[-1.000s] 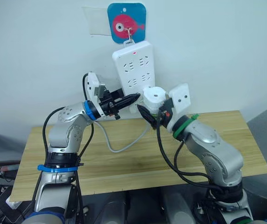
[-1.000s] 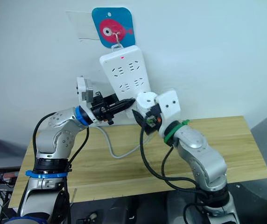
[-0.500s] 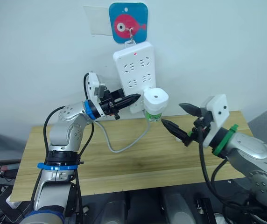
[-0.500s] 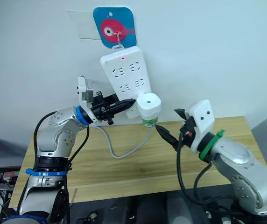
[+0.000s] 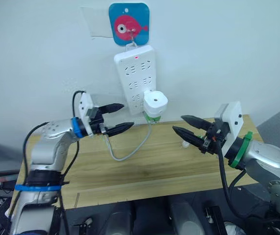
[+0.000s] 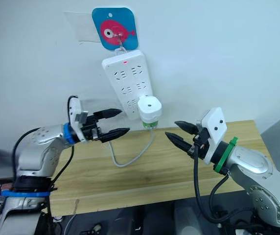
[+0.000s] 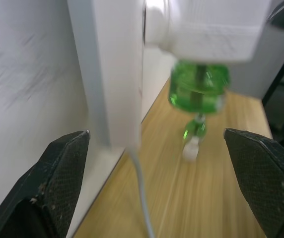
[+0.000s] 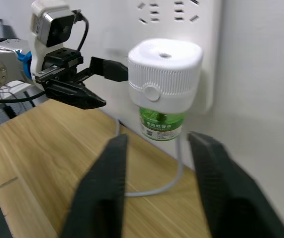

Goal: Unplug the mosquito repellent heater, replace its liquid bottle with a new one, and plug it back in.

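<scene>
here the mosquito repellent heater [image 8: 165,66] carries a green-labelled bottle [image 8: 161,123], writing unreadable.

The left arm bends at the elbow and reaches forward and inward, its forearm roughly level, ending in the left gripper [image 5: 114,117] with both black fingers spread apart, holding nothing. The right arm reaches in from the opposite side, forearm angled slightly upward, and the right gripper [image 5: 188,125] likewise has its fingers parted and empty.
</scene>
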Controlling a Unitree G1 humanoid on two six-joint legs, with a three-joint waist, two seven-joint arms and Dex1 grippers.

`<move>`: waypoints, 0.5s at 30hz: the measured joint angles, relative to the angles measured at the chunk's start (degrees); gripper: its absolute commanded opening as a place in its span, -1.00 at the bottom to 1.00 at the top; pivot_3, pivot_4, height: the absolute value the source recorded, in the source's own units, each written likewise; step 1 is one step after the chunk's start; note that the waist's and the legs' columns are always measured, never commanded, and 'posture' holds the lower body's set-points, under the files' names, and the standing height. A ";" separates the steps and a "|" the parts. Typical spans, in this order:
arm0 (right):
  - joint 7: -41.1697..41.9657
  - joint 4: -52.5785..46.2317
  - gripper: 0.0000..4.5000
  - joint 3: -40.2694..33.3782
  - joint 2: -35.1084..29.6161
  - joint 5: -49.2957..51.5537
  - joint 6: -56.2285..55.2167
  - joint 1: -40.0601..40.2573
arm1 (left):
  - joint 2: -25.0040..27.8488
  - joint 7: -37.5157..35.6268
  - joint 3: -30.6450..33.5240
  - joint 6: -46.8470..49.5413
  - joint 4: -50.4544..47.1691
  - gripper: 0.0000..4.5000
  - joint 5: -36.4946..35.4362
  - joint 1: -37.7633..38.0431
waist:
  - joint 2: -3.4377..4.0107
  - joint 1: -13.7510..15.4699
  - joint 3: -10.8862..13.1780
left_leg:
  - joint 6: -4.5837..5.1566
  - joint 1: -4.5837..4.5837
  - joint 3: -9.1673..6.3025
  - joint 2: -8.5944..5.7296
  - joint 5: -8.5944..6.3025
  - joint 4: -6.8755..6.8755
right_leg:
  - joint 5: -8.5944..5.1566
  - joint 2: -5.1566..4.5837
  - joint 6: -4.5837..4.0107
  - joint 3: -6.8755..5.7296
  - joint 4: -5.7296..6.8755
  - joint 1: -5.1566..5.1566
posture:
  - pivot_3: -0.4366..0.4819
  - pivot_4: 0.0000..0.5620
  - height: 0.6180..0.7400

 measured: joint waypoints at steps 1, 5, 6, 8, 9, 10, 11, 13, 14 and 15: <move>0.12 0.45 -0.76 0.73 -0.02 -0.08 -0.66 -0.17 | 0.56 0.13 0.64 0.23 -1.13 1.00 -0.46 0.69 | 0.00 0.28 0.00 | 0.00 0.00 0.00 0.00 0.00 0.00 | 0.00 -0.01 0.00 0.00 0.00 0.00 | -0.17 -0.16 1.00; 1.11 2.24 -0.98 4.64 -0.04 -1.54 -3.84 -1.81 | 0.86 2.86 2.91 2.39 -9.49 1.00 -2.95 4.59 | -0.01 1.32 -0.01 | -0.01 0.00 -0.02 -0.03 0.00 0.05 | 0.00 -0.06 0.00 -0.02 0.01 0.02 | -0.12 -0.16 1.00; 1.23 2.72 -0.98 5.85 -0.01 -2.27 -4.81 -2.17 | 0.62 4.16 3.45 3.11 -12.78 1.00 -3.93 6.21 | -0.04 1.38 -0.02 | -0.01 0.00 -0.02 -0.02 0.01 0.05 | 0.00 -0.06 0.00 -0.01 0.01 0.02 | -0.12 -0.16 1.00; 1.37 3.63 -0.98 7.73 0.05 -3.25 -6.28 -2.60 | 0.06 6.27 3.81 4.52 -18.16 1.00 -5.82 8.42 | -0.06 1.69 -0.04 | -0.02 0.00 -0.03 -0.02 0.01 0.06 | 0.00 -0.07 0.00 -0.02 0.06 0.01 | -0.11 -0.15 1.00; 1.39 4.02 -0.98 8.69 0.15 -3.88 -6.94 -2.93 | 0.07 6.98 4.20 5.00 -20.40 1.00 -6.64 9.73 | -0.07 1.83 -0.05 | -0.02 0.00 -0.03 -0.02 0.01 0.06 | 0.00 -0.06 0.00 -0.02 0.11 0.00 | -0.10 -0.15 1.00; 1.41 4.31 -0.98 9.66 0.28 -4.66 -7.69 -3.31 | 0.01 7.80 4.63 5.25 -22.96 1.00 -7.59 11.49 | -0.07 2.03 -0.06 | -0.02 0.02 -0.01 -0.02 0.01 0.06 | 0.00 -0.06 0.00 0.00 0.13 0.00 | -0.09 -0.14 1.00; 1.43 4.83 -0.98 10.61 0.46 -5.42 -8.46 -3.75 | -0.18 8.44 4.80 5.72 -25.88 1.00 -8.80 13.39 | -0.07 2.02 -0.06 | -0.02 0.04 0.02 -0.01 0.01 0.05 | 0.00 -0.06 0.00 0.02 0.13 0.00 | -0.09 -0.14 1.00; 1.43 6.52 -0.98 12.87 1.11 -7.65 -10.37 -4.24 | -1.04 9.49 4.45 6.14 -31.44 1.00 -10.59 16.11 | -0.08 2.35 -0.06 | -0.02 0.05 -0.01 0.00 0.01 0.04 | 0.00 -0.05 0.00 -0.01 0.15 0.00 | -0.09 -0.13 1.00; 1.43 7.43 -0.98 13.86 1.30 -8.64 -11.01 -4.27 | -1.16 9.97 4.23 6.13 -33.06 1.00 -10.95 16.58 | -0.08 2.52 -0.06 | -0.01 0.06 -0.02 0.00 0.00 0.04 | 0.00 -0.05 0.00 -0.02 0.19 0.00 | -0.08 -0.12 1.00; 1.40 8.42 -0.98 14.73 1.44 -9.63 -11.68 -4.29 | -1.18 10.37 4.26 6.07 -34.00 1.00 -11.15 16.73 | -0.08 2.64 -0.06 | -0.01 0.08 -0.03 -0.01 0.01 0.05 | 0.00 -0.05 0.00 -0.03 0.23 0.00 | -0.08 -0.12 1.00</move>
